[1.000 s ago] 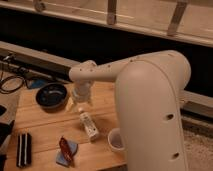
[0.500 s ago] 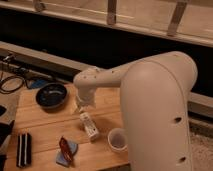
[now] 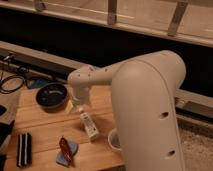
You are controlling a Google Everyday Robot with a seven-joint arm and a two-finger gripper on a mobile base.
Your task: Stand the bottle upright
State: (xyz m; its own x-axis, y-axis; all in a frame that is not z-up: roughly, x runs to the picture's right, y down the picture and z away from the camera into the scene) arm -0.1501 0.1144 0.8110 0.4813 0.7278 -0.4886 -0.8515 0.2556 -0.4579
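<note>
The bottle [image 3: 89,125] is a small slim white bottle lying on its side near the middle of the wooden table [image 3: 40,130], with a dark-printed label. My gripper [image 3: 77,107] hangs from the white arm just above the bottle's far end, close to it. The translucent white cup [image 3: 114,140] stands to the right of the bottle, partly hidden behind my big white arm [image 3: 145,110].
A dark bowl [image 3: 51,95] sits at the table's back left. A black and white striped object [image 3: 23,149] lies at the front left. A red item lies on a blue-grey pad [image 3: 66,150] at the front. Cables [image 3: 12,82] lie left of the table.
The arm is in about the same place, so my gripper still sits right above the bottle's far end. The bottle has not moved.
</note>
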